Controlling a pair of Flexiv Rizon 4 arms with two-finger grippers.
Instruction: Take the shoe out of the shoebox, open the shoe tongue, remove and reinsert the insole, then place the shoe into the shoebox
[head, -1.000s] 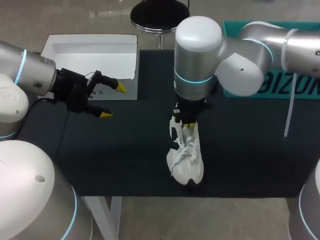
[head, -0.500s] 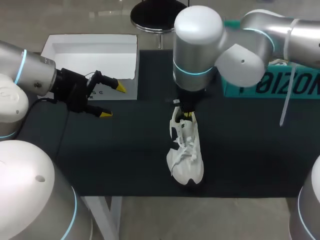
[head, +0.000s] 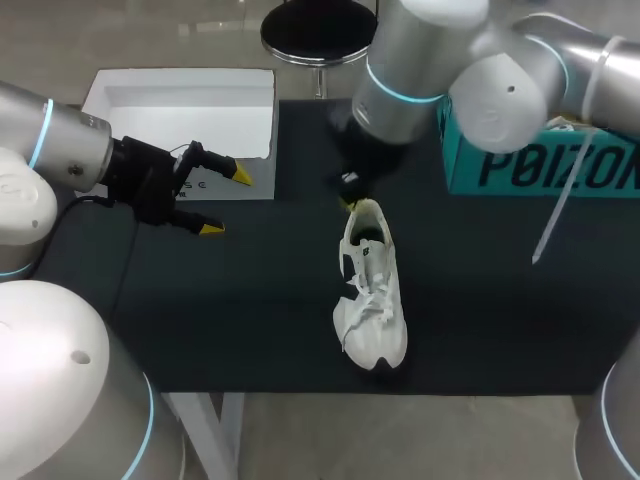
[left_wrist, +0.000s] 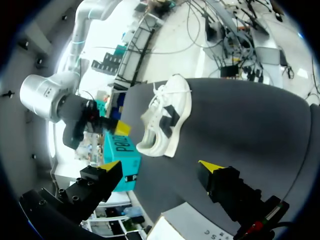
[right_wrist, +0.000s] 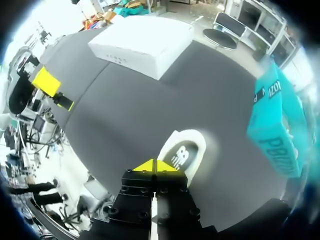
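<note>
A white shoe (head: 370, 295) stands upright on the black table (head: 250, 310), toe toward the front edge and heel toward the back. Its laces are loose, and the opening shows a dark-printed insole (right_wrist: 181, 153). My right gripper (head: 350, 200) hangs just behind and above the heel, shut, its yellow tips (right_wrist: 156, 165) pressed together with nothing seen between them. My left gripper (head: 225, 202) is open and empty, well left of the shoe and near the white shoebox (head: 185, 105). The left wrist view shows the shoe (left_wrist: 165, 120) ahead of the open left gripper (left_wrist: 160, 166).
A teal box (head: 545, 155) stands at the table's back right, also seen as the teal box (right_wrist: 275, 120) in the right wrist view. The white shoebox (right_wrist: 142, 42) sits at the back left corner. Bare tabletop lies between the shoe and my left gripper.
My right arm has lifted and drawn back from over the shoe's tongue to behind its heel, uncovering the shoe opening. The shoe and my left arm have stayed put.
</note>
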